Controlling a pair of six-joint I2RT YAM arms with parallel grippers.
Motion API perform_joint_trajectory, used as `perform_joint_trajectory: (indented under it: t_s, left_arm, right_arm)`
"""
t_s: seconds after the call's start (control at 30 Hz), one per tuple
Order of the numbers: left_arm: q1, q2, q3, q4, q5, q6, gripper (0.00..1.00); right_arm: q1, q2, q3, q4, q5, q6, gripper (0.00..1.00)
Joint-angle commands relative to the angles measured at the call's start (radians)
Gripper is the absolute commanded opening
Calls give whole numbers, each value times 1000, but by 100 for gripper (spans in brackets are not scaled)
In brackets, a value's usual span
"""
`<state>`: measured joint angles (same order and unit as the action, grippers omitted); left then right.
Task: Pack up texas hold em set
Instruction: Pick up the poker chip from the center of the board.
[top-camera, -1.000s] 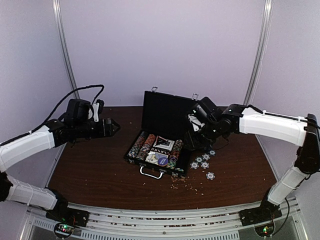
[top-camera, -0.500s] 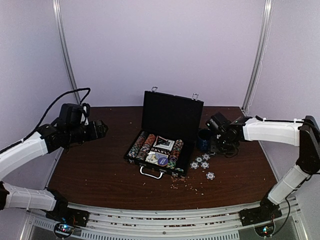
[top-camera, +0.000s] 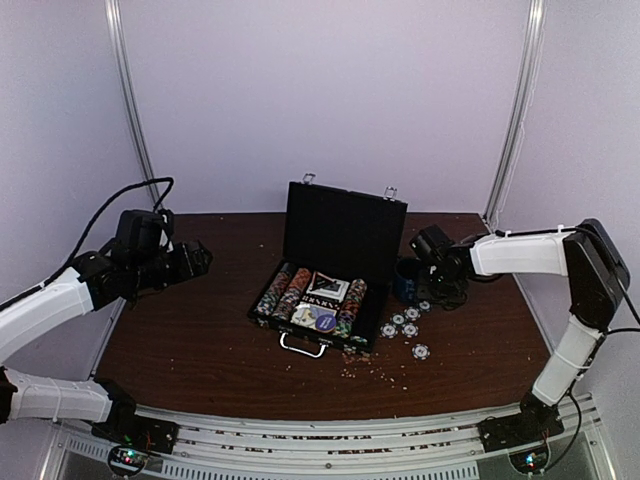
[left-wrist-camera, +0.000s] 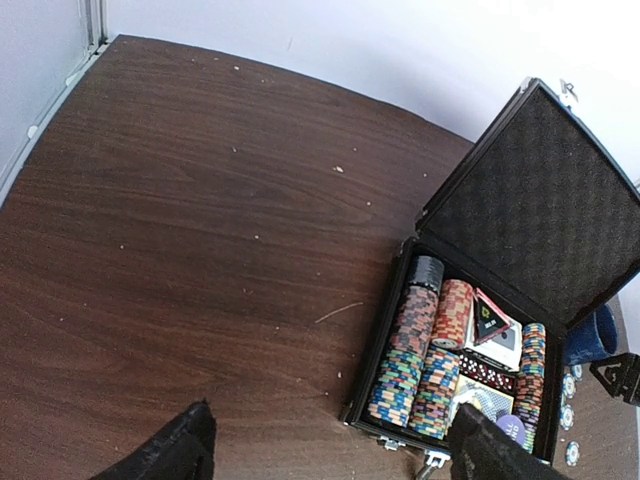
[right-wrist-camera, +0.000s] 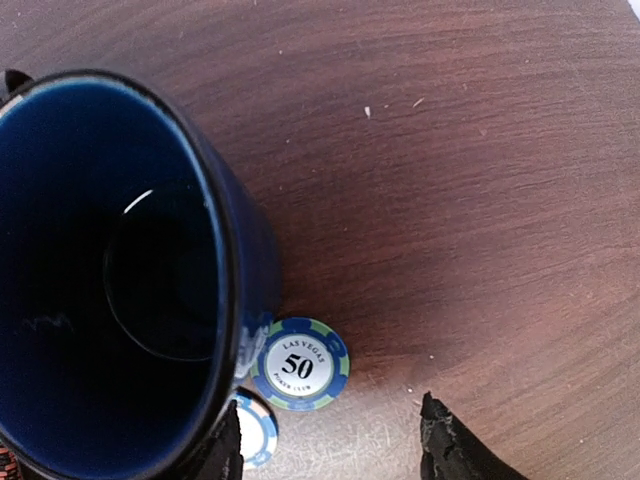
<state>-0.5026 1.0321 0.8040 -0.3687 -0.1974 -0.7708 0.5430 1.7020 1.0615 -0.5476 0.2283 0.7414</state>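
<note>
Surface: dark wood-grain table (top-camera: 200, 340), pale specks (top-camera: 375, 372) lying scattered near its front, thickest below the case. Room: plain lilac walls (top-camera: 320, 100), with a metal post (top-camera: 128, 100) standing at each back corner. The black briefcase (top-camera: 345, 228) is sitting open at table centre, lid upright, silver handle facing the near edge. It is holding rows of striped chips (left-wrist-camera: 420, 350) and card decks (top-camera: 325, 290). Loose chips (top-camera: 405, 325) are lying on the table just right of the case. One marked 50 (right-wrist-camera: 300, 364) is lying right at the foot of the dark blue cup (right-wrist-camera: 120, 270). The left gripper (left-wrist-camera: 330, 445) is hovering over bare table left of the case, jaws spread wide and holding nothing. The right gripper (right-wrist-camera: 330, 435) is hanging low beside the cup, jaws apart and empty. Compared with one second ago, the right arm is no longer by the lid; it has drawn back rightward and down to the cup. The left arm has pulled back toward the left wall. The case and loose chips have not moved.
</note>
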Motion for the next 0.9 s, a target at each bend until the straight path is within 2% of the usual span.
perform_joint_trajectory:
  t_s: [0.0,0.57,0.87]
  left_arm:
    - [11,-8,-12,28,-17,-12,83]
    - [25,35,9,51,-8,12,84]
    - [36,44,3,63,5,21,84]
  right_arm:
    - [-8,48,38,43,-21,-17,58]
    - [-26,180,139,13,-7,-19,52]
    - [-30,160,90,6,-17,23,54]
